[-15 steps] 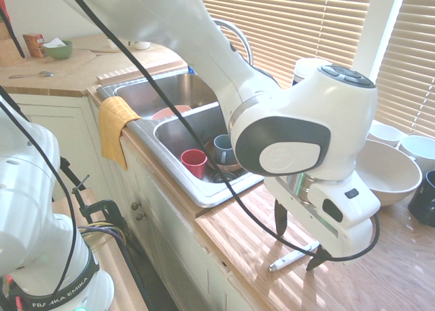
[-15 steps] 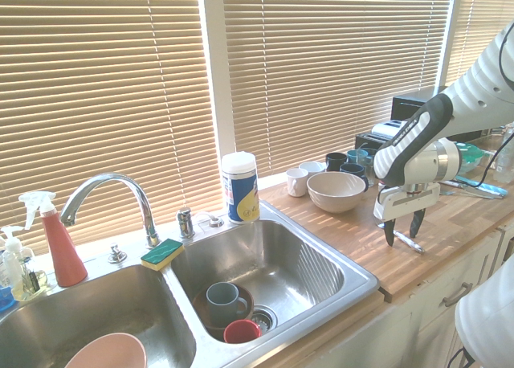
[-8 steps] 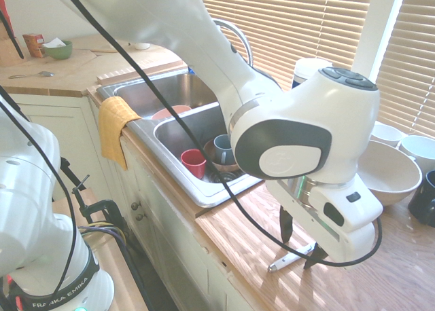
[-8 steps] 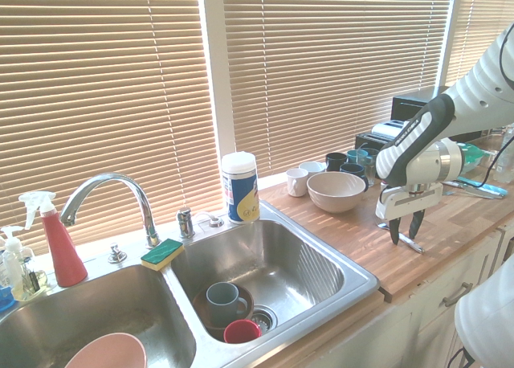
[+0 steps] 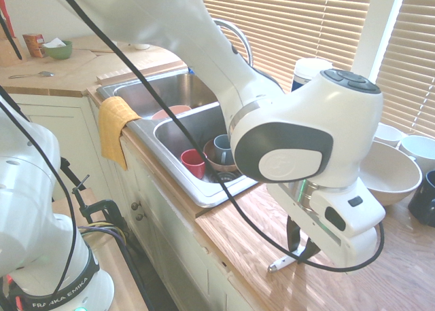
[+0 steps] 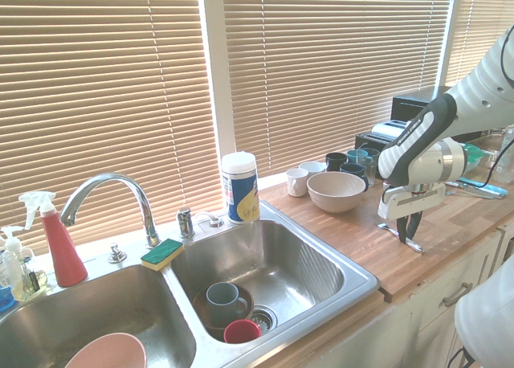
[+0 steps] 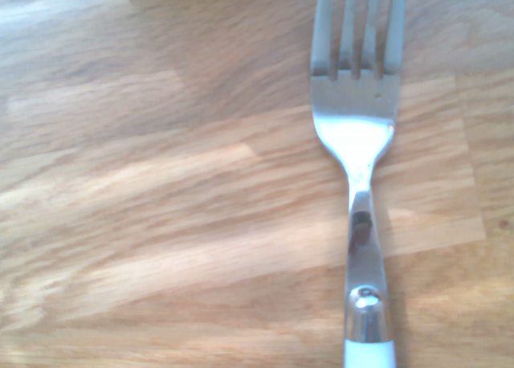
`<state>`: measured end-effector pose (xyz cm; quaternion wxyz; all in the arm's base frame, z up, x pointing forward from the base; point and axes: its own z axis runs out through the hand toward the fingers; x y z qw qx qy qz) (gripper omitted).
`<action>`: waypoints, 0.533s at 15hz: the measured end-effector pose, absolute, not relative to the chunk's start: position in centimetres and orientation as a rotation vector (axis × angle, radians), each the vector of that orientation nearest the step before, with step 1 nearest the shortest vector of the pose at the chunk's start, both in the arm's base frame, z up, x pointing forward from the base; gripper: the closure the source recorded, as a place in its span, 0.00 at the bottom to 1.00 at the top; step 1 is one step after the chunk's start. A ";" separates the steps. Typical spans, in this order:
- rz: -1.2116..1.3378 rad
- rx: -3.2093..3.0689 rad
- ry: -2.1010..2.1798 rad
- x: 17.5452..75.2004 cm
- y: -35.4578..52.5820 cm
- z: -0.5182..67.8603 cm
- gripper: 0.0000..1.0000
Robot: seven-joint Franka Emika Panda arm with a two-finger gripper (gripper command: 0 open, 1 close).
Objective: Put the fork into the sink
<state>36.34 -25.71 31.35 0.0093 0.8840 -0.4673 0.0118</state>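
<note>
Leftmost in the second exterior view stand a red spray bottle (image 6: 60, 243) and a curved chrome faucet (image 6: 112, 199) behind the double-basin sink (image 6: 321, 263). A pink bowl (image 6: 108, 353) lies in its left basin; the right basin holds a grey-blue mug (image 6: 223, 298) in a brown bowl, and a red cup (image 6: 241, 331) touching that bowl at its 5 o'clock. A green sponge (image 6: 162, 253) sits on the rim between the basins, and a white wipes canister (image 6: 239, 187) stands at the sink's 12 o'clock. On the wooden bench (image 6: 353, 239), a large white bowl (image 6: 336, 191) sits with several cups behind it. At 4 o'clock from that bowl, well apart from the sink, the claw (image 6: 410, 234) points straight down onto the bench, its dark fingers drawing together over the fork (image 6: 409, 244); they are not yet clenched on its handle, with the fork lying flat on the wood. From the first exterior view, the white handle end (image 5: 282, 262) pokes out at the claw's 8 o'clock, and a yellow cloth (image 5: 115, 124) hangs over the sink's front edge. Up close in the wrist view, the fork's silver tines and neck rest flat against the wood grain.
</note>
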 end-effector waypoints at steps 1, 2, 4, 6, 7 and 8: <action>0.038 2.760 -1.467 36.2 -25.8 31.4 1.00; 0.039 2.758 -1.474 36.0 -26.0 31.4 1.00; 0.039 2.751 -1.496 35.4 -26.3 31.6 1.00; 0.049 2.752 -1.515 34.5 -27.0 32.9 1.00; 0.074 2.759 -1.519 33.9 -27.3 34.4 1.00; 0.111 2.769 -1.522 33.4 -27.3 36.5 1.00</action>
